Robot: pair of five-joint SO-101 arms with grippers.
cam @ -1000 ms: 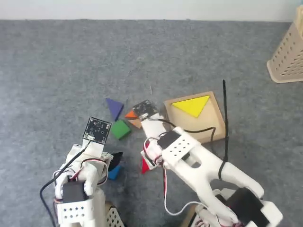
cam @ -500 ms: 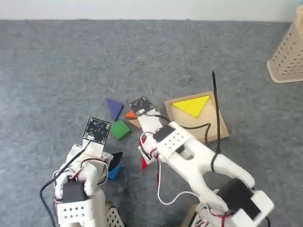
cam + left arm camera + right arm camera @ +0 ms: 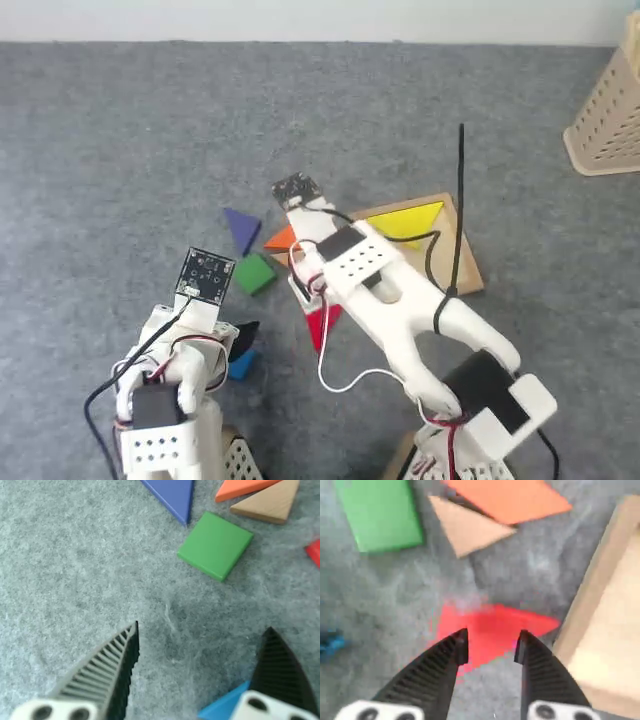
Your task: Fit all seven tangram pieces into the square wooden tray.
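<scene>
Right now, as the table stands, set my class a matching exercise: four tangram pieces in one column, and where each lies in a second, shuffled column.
Pieces
1. yellow triangle
2. green square
3. red triangle
4. blue piece

Places
A. on the carpet, by the purple triangle
B. beside one of the left arm's fingers
C. inside the wooden tray
D. on the carpet, in front of the right arm's fingers, next to the tray's outer wall

Pairs: 1-C, 2-A, 3-D, 4-B
</scene>
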